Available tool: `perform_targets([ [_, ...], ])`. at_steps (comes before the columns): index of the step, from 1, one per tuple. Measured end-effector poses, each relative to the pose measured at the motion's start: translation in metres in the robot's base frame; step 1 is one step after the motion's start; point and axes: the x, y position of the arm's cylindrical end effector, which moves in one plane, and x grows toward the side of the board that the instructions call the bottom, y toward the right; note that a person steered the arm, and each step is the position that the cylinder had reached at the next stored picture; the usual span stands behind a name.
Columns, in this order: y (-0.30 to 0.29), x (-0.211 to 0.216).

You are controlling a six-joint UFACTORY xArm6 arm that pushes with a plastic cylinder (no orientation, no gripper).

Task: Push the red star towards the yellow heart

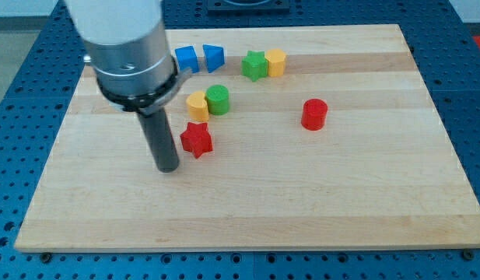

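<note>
The red star (197,140) lies on the wooden board left of centre. The yellow heart (197,104) sits just above it, touching a green round block (218,99) on its right. My tip (168,166) rests on the board just left of and slightly below the red star, a small gap apart from it. The arm's body hides the board area at the upper left.
Two blue blocks (186,58) (213,57) sit near the board's top edge. A green star (254,65) touches a yellow block (275,62) to their right. A red cylinder (314,113) stands right of centre. The wooden board (364,194) lies on a blue perforated table.
</note>
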Motion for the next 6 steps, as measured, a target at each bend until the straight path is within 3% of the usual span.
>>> perform_targets([
  [2,-0.037,-0.002],
  [5,0.088,-0.027],
  [6,0.064,-0.028],
])
